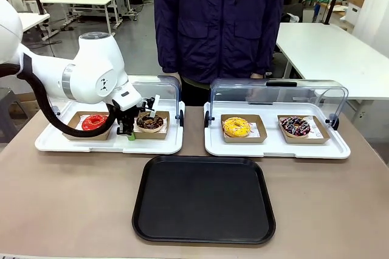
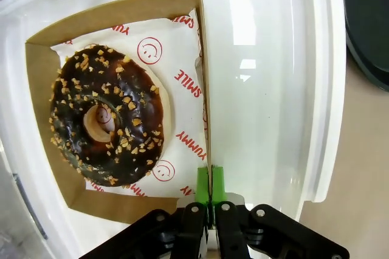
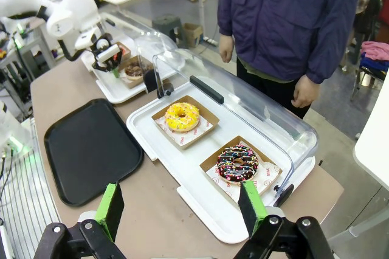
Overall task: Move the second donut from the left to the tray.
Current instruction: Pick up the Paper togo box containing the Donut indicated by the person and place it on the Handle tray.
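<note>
Chocolate donut (image 2: 137, 113): claw (image 2: 209, 177) pinches carton (image 2: 121, 10), red donut (image 1: 86, 124) beside.

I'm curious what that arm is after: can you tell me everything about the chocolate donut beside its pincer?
The chocolate donut is a ring with glossy dark glaze dotted with pale crumbs, whole and lying flat. It rests on white paper printed with red smileys, inside a small brown cardboard tray. The left pincer pinches that tray's side wall, not touching the donut itself.
</note>
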`<state>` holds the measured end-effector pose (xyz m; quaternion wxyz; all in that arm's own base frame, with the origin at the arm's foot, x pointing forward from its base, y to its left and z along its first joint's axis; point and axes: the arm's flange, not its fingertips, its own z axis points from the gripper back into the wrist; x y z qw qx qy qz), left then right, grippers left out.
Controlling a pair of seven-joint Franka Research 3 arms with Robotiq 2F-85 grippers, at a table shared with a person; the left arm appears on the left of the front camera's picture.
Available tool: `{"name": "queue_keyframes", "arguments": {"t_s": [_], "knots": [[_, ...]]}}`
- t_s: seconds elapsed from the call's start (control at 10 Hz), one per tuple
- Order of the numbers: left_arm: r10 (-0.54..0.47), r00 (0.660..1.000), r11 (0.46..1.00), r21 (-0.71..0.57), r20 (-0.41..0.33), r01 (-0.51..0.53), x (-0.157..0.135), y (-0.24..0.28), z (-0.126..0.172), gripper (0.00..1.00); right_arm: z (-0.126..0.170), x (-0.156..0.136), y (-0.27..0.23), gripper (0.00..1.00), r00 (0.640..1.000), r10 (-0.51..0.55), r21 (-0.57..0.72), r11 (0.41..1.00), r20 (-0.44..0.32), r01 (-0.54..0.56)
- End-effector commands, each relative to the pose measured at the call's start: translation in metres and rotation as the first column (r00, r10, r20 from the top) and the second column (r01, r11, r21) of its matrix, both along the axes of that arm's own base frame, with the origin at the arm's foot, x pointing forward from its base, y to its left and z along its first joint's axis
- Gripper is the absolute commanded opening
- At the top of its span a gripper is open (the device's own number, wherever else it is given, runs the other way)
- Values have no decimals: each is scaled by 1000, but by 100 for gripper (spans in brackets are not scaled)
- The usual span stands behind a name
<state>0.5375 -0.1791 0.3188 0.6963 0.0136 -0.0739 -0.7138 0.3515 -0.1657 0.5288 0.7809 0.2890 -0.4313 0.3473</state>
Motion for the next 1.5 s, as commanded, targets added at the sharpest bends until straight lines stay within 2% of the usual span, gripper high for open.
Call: {"name": "queue_keyframes", "arguments": {"t_s": [0.0, 0.2, 0.5, 0.8, 1.2, 1.4], "knots": [[0, 1000, 1000, 0, 0, 0, 0, 0, 0, 2, 2, 3, 0, 100, 999, 9, 12, 1000, 34, -9], [25, 997, 999, -27, 77, -23, -22, 2, 29, 2, 2, 3, 0, 100, 999, 9, 12, 1000, 34, -9], [8, 991, 999, -47, 132, -2, -45, 0, 59, 2, 2, 3, 0, 100, 999, 9, 12, 1000, 34, -9], [22, 990, 998, -62, 138, -14, -78, 3, 70, 2, 2, 3, 0, 100, 999, 9, 12, 1000, 34, -9], [78, 987, 992, -112, 141, -63, -178, -3, 85, 2, 2, 3, 0, 100, 999, 9, 12, 1000, 34, -9], [75, 985, 992, -116, 154, -57, -218, -20, 88, 2, 2, 3, 0, 100, 999, 9, 12, 1000, 34, -9]]}}
